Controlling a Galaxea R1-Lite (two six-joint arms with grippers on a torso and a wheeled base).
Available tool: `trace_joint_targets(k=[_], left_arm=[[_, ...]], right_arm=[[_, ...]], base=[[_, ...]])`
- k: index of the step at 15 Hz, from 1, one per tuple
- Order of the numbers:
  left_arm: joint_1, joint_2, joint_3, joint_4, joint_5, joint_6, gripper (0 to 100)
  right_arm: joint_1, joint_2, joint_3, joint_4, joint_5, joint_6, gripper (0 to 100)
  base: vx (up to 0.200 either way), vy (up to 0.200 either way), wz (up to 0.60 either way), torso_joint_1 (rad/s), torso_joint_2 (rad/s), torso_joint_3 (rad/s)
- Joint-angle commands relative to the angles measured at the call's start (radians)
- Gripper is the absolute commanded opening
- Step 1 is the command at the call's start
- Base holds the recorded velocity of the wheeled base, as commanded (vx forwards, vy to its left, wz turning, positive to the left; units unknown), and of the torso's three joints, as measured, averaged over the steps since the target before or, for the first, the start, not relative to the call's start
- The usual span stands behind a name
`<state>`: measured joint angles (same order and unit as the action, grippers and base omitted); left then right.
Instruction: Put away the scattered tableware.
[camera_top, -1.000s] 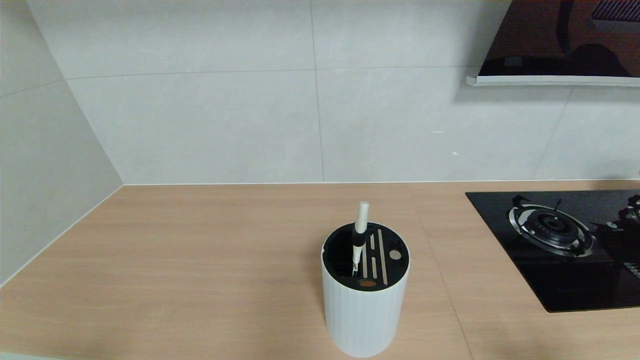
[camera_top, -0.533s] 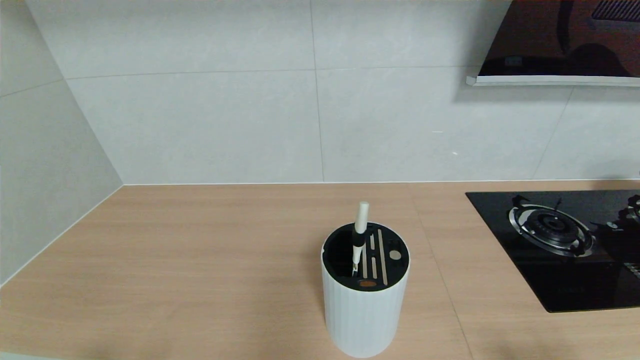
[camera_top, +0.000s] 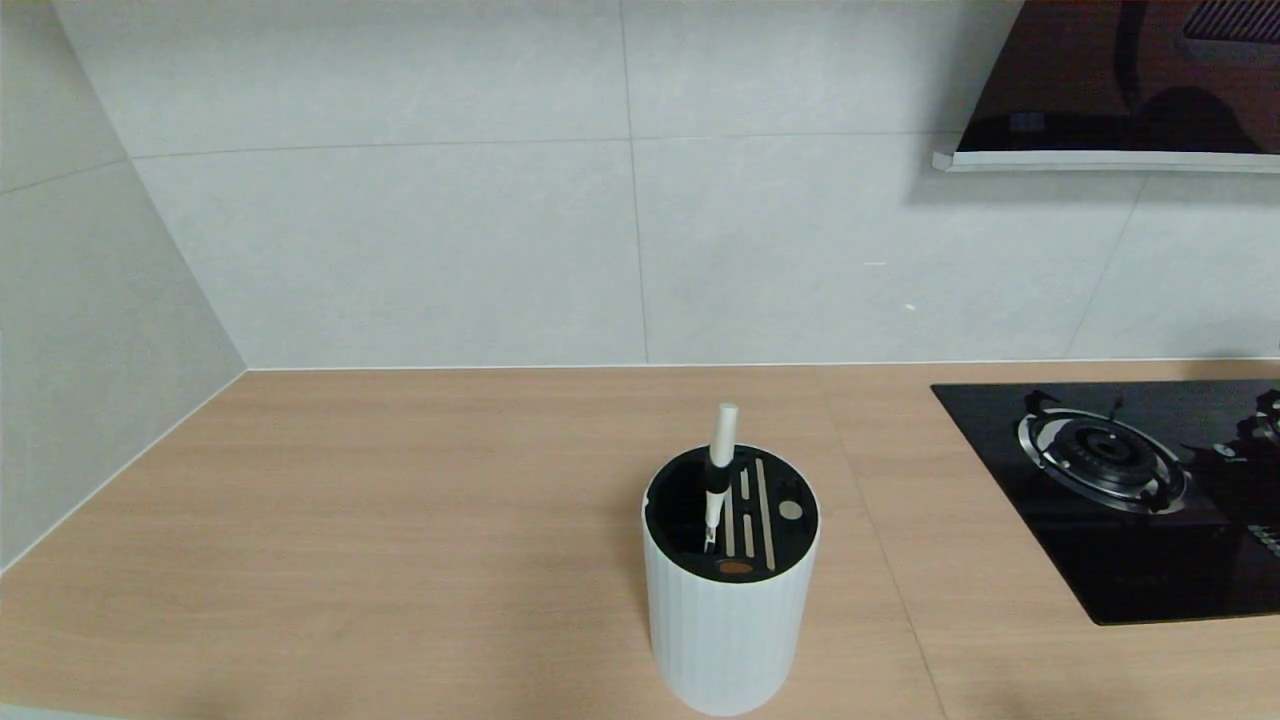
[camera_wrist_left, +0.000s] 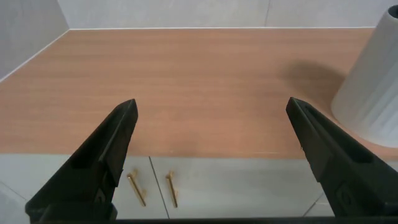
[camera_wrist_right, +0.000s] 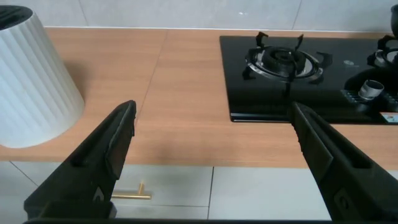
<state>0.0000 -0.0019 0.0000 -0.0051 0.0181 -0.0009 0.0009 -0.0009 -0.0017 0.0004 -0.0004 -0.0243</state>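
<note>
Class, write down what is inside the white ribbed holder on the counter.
In the holder, one white-handled utensil stands in the open compartment, beside slots in the black top. The compartment's floor is hidden in shadow.

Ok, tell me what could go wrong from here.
1. The holder stands near the counter's front edge, between the open left gripper and the open right gripper. A careless arm move might knock it over.
2. The utensil leans in the holder's open compartment, its handle above the rim. A gripper passing low overhead could catch it.
</note>
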Motion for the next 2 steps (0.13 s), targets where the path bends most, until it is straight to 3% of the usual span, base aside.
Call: trace_joint_targets(k=[1,2], left_arm=[[0.000,0.002,0.000,-0.001,0.000,-0.001,100],[0.000,0.002,0.000,-0.001,0.000,-0.001,100]], right_arm=[[0.001,0.002,0.000,0.003,0.000,0.000,100],[0.001,0.002,0.000,0.003,0.000,0.000,100]], base=[[0.000,0.000,0.00,0.000,0.00,0.000],[0.000,0.000,0.00,0.000,0.00,0.000]])
